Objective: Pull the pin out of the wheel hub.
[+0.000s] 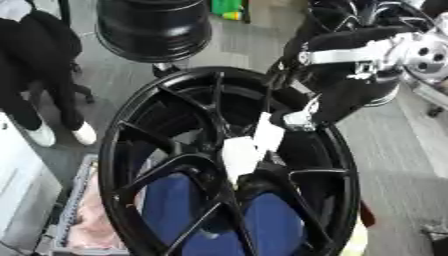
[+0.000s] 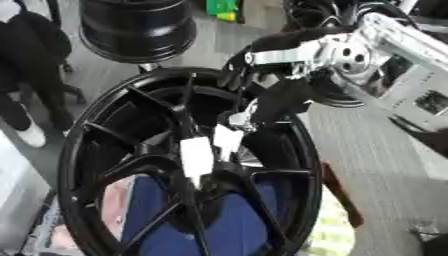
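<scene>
Right hand (image 1: 289,117) at centre of black wheel hub (image 1: 131,150) — black fingers (image 1: 241,155) at a white tag (pin not discernible).

We cannot make out the pin itself: the middle of the wheel hub (image 1: 229,160) lies behind a white tag, and we cannot tell whether the fingers of the right hand close on anything there. The hub's lower rim runs off the bottom edge of both views. Behind its spokes we see only a blue shape (image 1: 179,210), blurred, and something pinkish in a grey crate (image 1: 77,215) that we cannot identify. A second black wheel (image 1: 154,27) is cut off by the top edge. The left hand shows in neither view.
</scene>
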Controlling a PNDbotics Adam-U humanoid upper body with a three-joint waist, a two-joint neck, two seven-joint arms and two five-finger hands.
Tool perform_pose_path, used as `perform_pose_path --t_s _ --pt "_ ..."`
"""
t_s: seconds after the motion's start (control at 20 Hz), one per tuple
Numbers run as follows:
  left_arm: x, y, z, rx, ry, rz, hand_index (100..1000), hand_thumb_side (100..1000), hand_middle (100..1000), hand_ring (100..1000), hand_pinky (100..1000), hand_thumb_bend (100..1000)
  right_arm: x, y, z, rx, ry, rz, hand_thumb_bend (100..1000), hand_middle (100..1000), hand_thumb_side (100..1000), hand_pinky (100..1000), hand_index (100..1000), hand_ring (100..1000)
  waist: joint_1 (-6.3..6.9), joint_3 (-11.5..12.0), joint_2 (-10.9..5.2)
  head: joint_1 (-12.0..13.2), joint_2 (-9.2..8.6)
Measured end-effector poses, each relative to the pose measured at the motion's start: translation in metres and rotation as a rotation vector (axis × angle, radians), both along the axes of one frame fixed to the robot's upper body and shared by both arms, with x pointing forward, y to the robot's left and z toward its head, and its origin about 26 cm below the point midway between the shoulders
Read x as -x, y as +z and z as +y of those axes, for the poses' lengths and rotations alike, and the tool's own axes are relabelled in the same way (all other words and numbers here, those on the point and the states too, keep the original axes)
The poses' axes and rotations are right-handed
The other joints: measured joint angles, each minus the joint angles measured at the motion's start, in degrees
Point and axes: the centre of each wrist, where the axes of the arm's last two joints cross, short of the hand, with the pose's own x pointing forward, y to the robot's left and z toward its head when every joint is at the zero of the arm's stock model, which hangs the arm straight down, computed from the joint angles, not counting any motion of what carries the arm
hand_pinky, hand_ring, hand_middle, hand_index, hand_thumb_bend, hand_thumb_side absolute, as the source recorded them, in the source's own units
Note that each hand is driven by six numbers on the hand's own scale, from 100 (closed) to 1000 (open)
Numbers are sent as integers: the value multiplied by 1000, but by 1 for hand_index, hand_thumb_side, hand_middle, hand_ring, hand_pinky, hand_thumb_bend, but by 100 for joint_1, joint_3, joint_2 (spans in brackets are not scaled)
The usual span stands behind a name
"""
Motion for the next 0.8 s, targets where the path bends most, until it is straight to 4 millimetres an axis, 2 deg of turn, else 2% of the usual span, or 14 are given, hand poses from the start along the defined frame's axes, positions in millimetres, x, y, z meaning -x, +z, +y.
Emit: perform_pose_path --t_s 0.2,0.8 --pt "0 0 0 0 0 0 831 578 717 826 749 213 -3 -4 2 3 -8 -2 315 814 545 856 904 865 -3 2 26 -98 66" --pt "0 0 0 1 -1 0 830 585 717 827 748 205 -15 -16 -1 19 -47 15 330 813 546 855 900 865 -8 48 144 -163 60"
